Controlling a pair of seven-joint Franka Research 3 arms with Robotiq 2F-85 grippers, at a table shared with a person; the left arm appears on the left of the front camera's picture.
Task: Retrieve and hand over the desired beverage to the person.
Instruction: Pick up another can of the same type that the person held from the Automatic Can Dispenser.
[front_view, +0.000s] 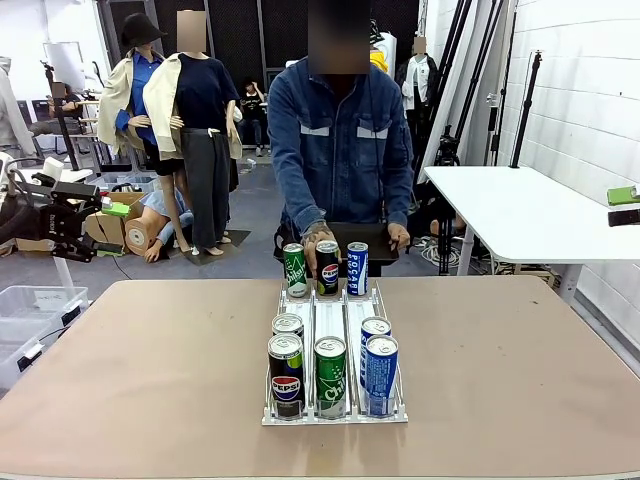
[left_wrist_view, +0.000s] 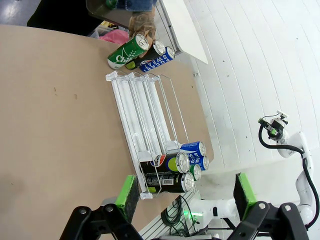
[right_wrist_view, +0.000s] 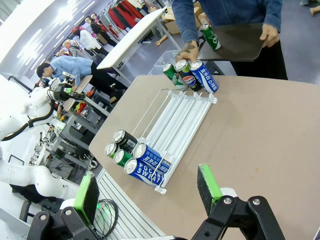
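Both the left gripper (left_wrist_view: 186, 195) and the right gripper (right_wrist_view: 147, 192) stand open and empty, and the smooth, stiff, likely full beverage cans (front_view: 330, 372) at the 6 o'clock end of the white rack (front_view: 330, 315) need a mid-body pinch.

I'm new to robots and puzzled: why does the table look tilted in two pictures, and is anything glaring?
Front view: level, evenly lit, cans sharp. Left wrist view: camera rolled, so the table slants; white wall very bright. Right wrist view: also tilted; ceiling lights glare top left.
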